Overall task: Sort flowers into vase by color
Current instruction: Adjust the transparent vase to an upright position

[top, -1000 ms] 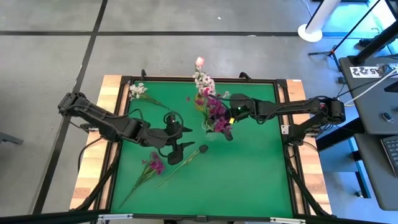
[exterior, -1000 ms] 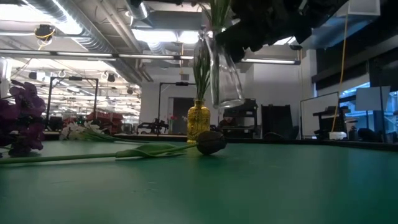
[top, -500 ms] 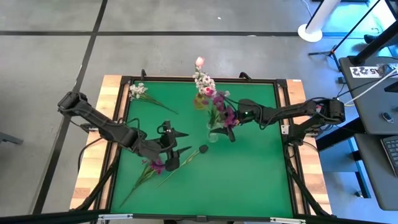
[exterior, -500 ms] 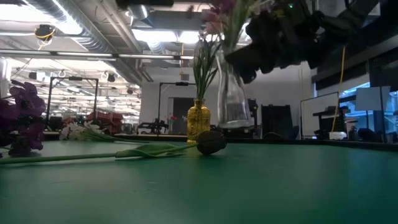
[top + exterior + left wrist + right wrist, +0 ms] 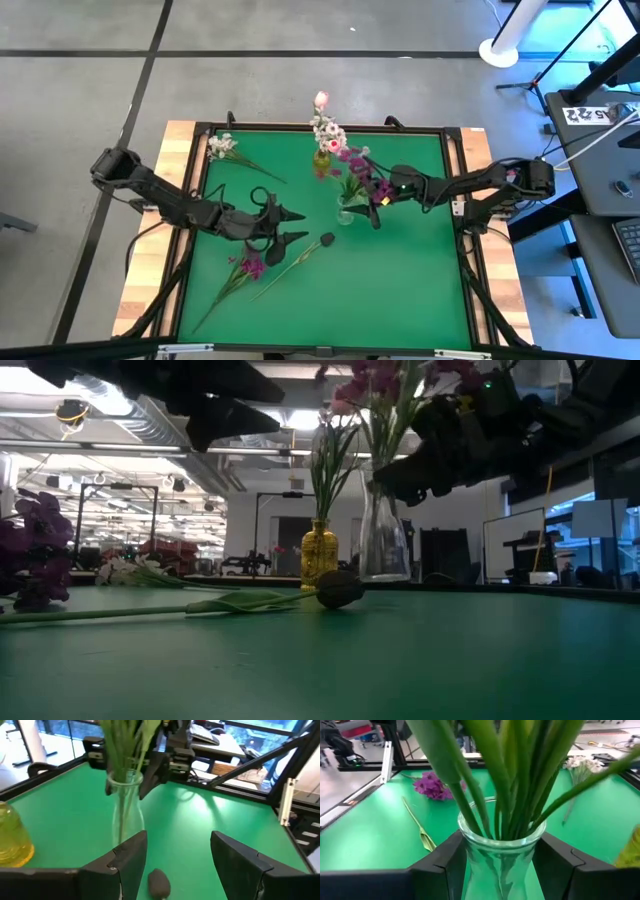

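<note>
A clear glass vase (image 5: 345, 213) with magenta blossoms (image 5: 356, 176) on green stems stands upright mid-table, and my right gripper (image 5: 500, 865) is shut on its neck. A yellow vase (image 5: 322, 161) with white and pink flowers stands behind it. My left gripper (image 5: 300, 226) is open and empty above the dark bloom (image 5: 159, 882), which lies on the mat on its long stem. A magenta sprig (image 5: 248, 265) lies at the near left. A white sprig (image 5: 222, 147) lies at the far left. My right gripper pinches the clear vase's neck (image 5: 470, 851) just under the rim, one finger on each side. The fingers come level from the table's right side. The vase is upright, its base (image 5: 385, 574) at or just above the mat; I cannot tell which.
The green mat (image 5: 400, 280) is bare at the near right. A raised dark frame (image 5: 455, 215) runs around it. The two vases stand close together, and my left gripper (image 5: 235, 415) hovers just left of the clear one.
My right gripper has gone toward the table's right edge and down with the clear vase, which has come from tilted and lifted to upright near the mat. My left gripper has come down above the dark bloom, staying open.
</note>
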Tool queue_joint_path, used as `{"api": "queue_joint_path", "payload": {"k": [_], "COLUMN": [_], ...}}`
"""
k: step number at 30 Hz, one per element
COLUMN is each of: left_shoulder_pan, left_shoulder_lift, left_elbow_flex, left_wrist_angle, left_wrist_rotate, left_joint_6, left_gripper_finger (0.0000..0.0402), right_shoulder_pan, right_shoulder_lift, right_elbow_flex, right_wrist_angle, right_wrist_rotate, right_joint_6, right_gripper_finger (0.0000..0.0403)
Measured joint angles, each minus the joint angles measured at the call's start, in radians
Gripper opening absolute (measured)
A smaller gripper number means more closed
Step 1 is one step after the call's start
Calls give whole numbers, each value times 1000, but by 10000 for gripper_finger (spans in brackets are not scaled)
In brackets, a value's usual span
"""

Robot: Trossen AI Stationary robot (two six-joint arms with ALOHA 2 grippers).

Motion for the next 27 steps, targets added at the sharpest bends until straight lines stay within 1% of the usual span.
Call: {"api": "queue_joint_path", "payload": {"k": [4, 8, 13, 21, 27], "left_shoulder_pan": [-1, 0, 1, 1, 1], "left_shoulder_lift": [0, 0, 0, 1, 1], "left_elbow_flex": [-1, -1, 0, 0, 0], "left_wrist_angle": [4, 4, 3, 0, 0], "left_wrist_rotate": [4, 2, 2, 2, 2], "left_joint_6": [-1, -1, -1, -5, -9], "left_gripper_finger": [213, 213, 213, 213, 213], "right_shoulder_pan": [1, 2, 2, 0, 1], "right_shoulder_lift": [0, 3, 52, 160, 157], "right_elbow_flex": [-39, -54, -54, -49, -50], "right_wrist_angle": [52, 64, 76, 205, 204], "right_wrist_rotate": [20, 34, 34, -9, -20], "right_joint_6": [21, 25, 26, 54, 57], "right_gripper_finger": [184, 184, 184, 184, 183]}}
